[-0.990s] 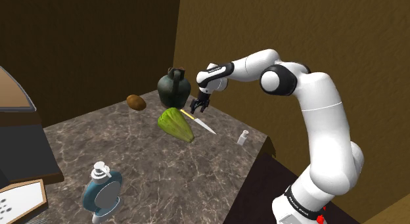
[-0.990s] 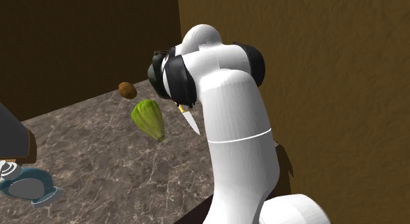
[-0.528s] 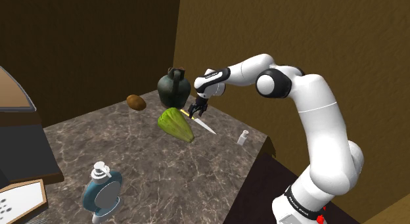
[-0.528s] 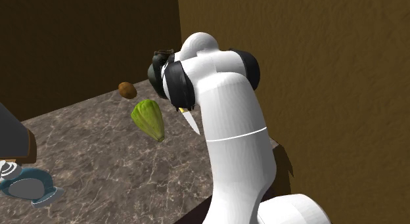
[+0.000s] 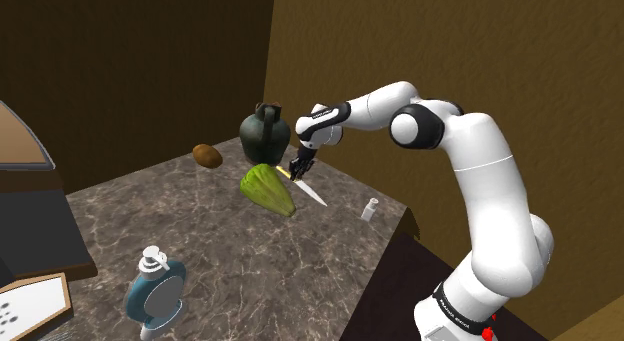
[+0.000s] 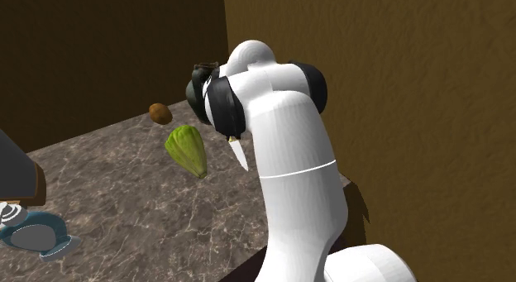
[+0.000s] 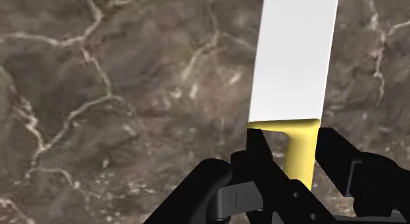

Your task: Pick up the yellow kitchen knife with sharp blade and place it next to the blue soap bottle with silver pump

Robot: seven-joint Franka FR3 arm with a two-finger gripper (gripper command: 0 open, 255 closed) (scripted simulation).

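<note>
**Gripping the Knife Handle at the Back of the Counter**

Judging from how things lie, the grasp is the step in hand and the lift has not begun. The kitchen knife [image 5: 311, 193] lies flat on the marbled counter [image 5: 230, 244], just beside a green vegetable [image 5: 268, 188] and in front of a dark green jug [image 5: 265, 135]. The end effector [image 5: 298, 169] is down at its handle end.

In the wrist view, the white blade runs away from the end effector [image 7: 292, 134]. The yellow handle [image 7: 299, 157] sits between the two black fingers [image 7: 257, 150]. They stand on either side where handle meets blade, but they are not yet clamped on it, and a gap shows between the left finger and the handle.

The blue soap bottle [image 5: 157, 292], with its silver pump, stands at the counter's near corner in the shoulder view. It is well apart from the knife, with open marble between them.

The next move probably calls for closing the fingers, then a straight lift, high enough to free the blade tip from the surface and clear the green vegetable. After that comes a long carry across the counter toward the bottle. The grip sits at one end of the knife, so the blade may droop or swing. A slow carry and a low release just beside the bottle, without knocking it, would suit.
</note>
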